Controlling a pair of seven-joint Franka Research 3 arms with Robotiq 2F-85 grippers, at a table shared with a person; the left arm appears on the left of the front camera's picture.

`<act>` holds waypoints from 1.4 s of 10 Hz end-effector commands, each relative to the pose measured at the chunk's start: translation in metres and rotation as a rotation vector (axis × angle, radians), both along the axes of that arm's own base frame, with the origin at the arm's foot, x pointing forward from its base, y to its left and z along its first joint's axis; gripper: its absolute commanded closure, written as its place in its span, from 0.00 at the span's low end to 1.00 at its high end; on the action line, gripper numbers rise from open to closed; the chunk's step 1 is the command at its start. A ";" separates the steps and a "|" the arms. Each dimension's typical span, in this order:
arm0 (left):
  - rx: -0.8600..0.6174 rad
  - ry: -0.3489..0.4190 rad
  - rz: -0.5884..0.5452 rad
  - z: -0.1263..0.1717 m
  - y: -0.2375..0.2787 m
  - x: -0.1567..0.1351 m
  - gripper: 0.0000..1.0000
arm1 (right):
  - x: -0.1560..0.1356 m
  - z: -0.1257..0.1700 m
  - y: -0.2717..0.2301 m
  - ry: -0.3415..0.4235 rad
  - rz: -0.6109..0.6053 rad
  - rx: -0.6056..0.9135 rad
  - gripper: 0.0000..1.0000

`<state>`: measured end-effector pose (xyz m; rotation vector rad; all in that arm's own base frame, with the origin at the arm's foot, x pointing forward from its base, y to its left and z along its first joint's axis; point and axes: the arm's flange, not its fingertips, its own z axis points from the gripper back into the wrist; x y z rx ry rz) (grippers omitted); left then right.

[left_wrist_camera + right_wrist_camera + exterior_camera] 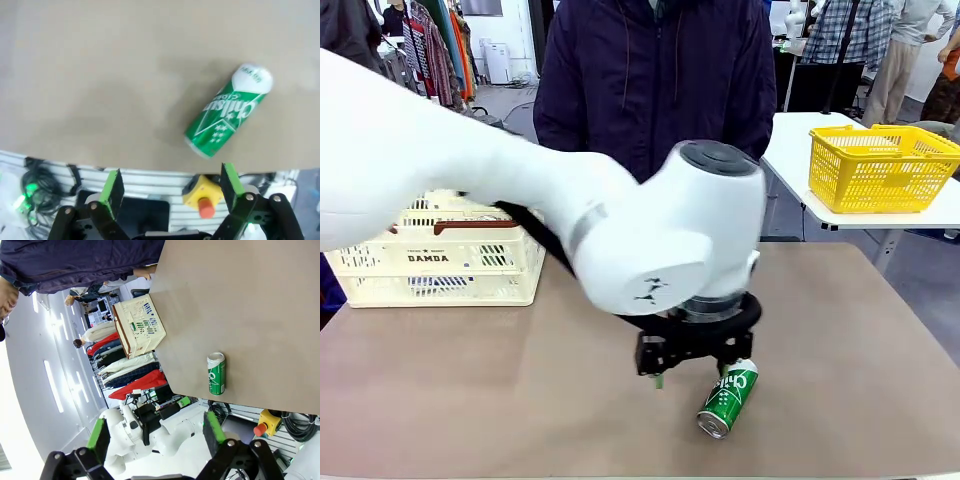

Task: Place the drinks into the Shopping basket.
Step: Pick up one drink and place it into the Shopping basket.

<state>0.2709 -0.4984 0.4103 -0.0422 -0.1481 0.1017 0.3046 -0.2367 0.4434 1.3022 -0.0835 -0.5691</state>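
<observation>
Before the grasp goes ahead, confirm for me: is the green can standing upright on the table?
No. The green can lies on its side on the brown table, just beside the open left gripper.

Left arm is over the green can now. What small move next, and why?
Probably lower the left gripper and shift it sideways to straddle the green can. The can lies on its side on the table, just beside the open jaws rather than between them, so closing now would likely miss it.
</observation>
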 end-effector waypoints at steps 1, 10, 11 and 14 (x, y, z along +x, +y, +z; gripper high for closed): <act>-0.010 -0.071 -0.030 -0.012 -0.051 0.034 0.00 | 0.001 0.005 0.000 0.001 -0.005 0.018 0.00; -0.033 -0.032 -0.157 -0.039 -0.072 0.048 0.00 | 0.001 0.005 0.000 0.001 -0.005 0.018 0.00; -0.031 -0.026 -0.162 -0.039 -0.077 0.050 0.00 | 0.001 0.005 0.000 0.001 -0.005 0.018 0.00; -0.151 0.124 -0.725 -0.036 -0.059 0.043 0.00 | 0.001 0.005 0.000 0.001 -0.005 0.018 0.00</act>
